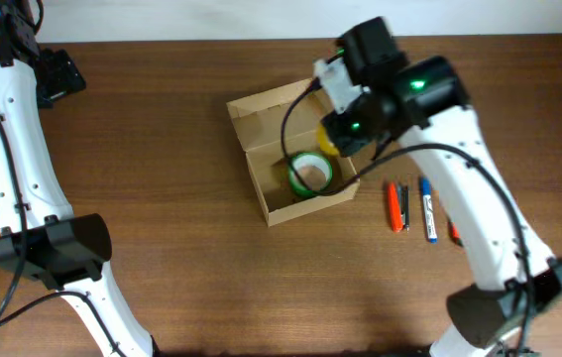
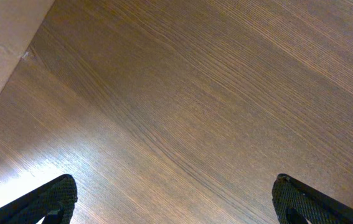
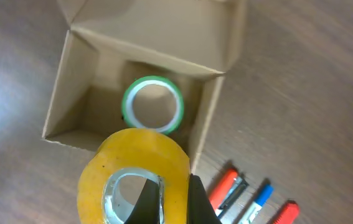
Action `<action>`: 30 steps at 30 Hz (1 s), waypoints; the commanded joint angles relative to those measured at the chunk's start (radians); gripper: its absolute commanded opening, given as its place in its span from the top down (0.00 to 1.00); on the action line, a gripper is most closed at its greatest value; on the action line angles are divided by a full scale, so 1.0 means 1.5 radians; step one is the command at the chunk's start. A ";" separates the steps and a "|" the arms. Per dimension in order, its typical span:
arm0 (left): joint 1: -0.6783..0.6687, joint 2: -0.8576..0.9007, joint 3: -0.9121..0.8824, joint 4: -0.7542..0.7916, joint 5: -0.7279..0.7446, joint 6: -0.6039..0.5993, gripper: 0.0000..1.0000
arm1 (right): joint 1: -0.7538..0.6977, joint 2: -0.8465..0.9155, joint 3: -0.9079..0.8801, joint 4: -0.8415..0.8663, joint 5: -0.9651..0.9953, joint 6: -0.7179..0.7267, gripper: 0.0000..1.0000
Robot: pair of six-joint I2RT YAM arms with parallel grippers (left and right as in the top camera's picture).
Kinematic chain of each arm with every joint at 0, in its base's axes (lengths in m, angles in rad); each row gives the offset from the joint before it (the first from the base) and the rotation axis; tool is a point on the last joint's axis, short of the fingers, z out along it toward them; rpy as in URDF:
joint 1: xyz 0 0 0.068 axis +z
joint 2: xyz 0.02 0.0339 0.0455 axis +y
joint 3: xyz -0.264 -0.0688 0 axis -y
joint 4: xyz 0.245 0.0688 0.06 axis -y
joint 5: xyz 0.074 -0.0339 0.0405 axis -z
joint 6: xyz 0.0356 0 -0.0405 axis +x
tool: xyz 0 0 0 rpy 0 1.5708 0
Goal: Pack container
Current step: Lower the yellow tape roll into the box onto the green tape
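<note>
The container (image 1: 271, 119) is a tan cardboard box with its flap lid open, in the middle of the table. A green tape roll (image 1: 310, 175) lies flat inside it, also in the right wrist view (image 3: 153, 104). My right gripper (image 3: 175, 202) is shut on a yellow tape roll (image 3: 132, 177), one finger through its core, and holds it above the box's right side (image 1: 328, 141). My left gripper (image 2: 176, 202) is open and empty over bare wood, far left of the box.
Several pens lie on the wood right of the box: a red one (image 1: 393, 206), a black one (image 1: 403, 206), a blue-capped one (image 1: 426, 203) and another red one (image 3: 286, 212). The tabletop's far edge runs along the top of the overhead view.
</note>
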 commanded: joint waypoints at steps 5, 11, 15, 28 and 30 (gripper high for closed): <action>0.002 0.011 -0.002 0.000 0.002 0.003 0.00 | 0.021 0.170 0.006 0.050 0.038 0.002 0.96; 0.002 0.011 -0.002 0.000 0.002 0.003 0.00 | -0.002 0.272 0.003 0.109 0.043 0.012 0.96; 0.002 0.011 -0.002 0.000 0.002 0.003 0.00 | -0.015 0.295 -0.014 0.115 0.024 0.011 0.96; 0.002 0.011 -0.002 0.000 0.002 0.003 0.00 | -0.013 0.298 -0.109 0.133 0.001 0.009 0.97; 0.002 0.011 -0.002 0.000 0.002 0.003 0.00 | -0.013 0.298 -0.109 0.130 -0.009 0.003 0.96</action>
